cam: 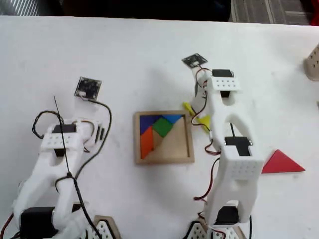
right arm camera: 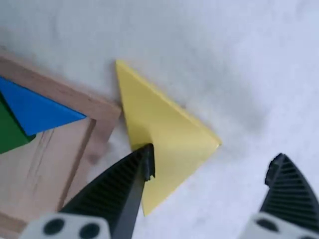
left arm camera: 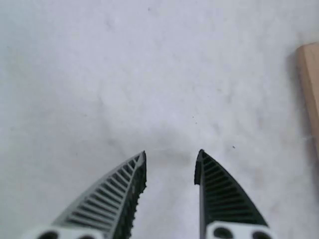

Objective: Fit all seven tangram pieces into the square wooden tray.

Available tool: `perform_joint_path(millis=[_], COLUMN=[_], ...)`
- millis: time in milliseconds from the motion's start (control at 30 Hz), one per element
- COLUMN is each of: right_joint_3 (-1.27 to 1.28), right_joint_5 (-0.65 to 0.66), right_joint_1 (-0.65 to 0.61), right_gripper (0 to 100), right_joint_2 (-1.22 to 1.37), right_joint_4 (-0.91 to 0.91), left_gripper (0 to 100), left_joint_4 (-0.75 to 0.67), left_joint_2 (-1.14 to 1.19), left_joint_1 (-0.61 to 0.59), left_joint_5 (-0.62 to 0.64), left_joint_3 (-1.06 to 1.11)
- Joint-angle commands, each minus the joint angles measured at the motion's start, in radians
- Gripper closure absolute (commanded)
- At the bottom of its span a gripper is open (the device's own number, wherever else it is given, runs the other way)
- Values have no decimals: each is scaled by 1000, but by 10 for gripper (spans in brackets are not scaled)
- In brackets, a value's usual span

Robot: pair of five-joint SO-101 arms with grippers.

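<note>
The square wooden tray (cam: 188, 149) lies mid-table holding purple, blue (right arm camera: 35, 107), green (cam: 162, 127) and orange pieces in its far-left part. A yellow triangle (right arm camera: 164, 132) lies flat on the table, one edge touching the tray's outer corner (right arm camera: 107, 117). My right gripper (right arm camera: 213, 155) is open just above it, one finger over the yellow face, the other past its edge. A red triangle (cam: 281, 163) rests on the table right of the right arm. Left of the tray, my left gripper (left arm camera: 172, 157) stands open over bare table, with nothing between its fingers.
A pale wooden object (cam: 313, 62) stands at the far right edge. Cables hang along both arms. The tray's wooden rim (left arm camera: 310, 89) lies just beside the left gripper. Bare white table stretches behind and to the left.
</note>
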Motion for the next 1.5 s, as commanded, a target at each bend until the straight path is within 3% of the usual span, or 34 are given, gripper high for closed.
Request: perform_joint_path(millis=[0,333,800,1133,1300,1467], right_joint_3=[-9,-9,-17,-193,-249,-347], right_joint_5=[35,41,41,43,153,169], right_joint_1=[2,-56,-33,-2,-2,38], right_gripper=[661,660,661,659,659,659], right_joint_2=[2,15,16,24,90,203], right_joint_4=[13,64,38,157,183,186], left_gripper=[828,828,830,830,829,828], left_joint_4=[5,5,5,5,5,5], left_joint_2=[-35,-35,-35,-35,-35,-35], left_joint_1=[-5,-8,-8,-8,-8,-8], left_joint_5=[-11,-11,-11,-11,-11,-11], left_joint_3=[-9,-9,-6,-8,-8,-9])
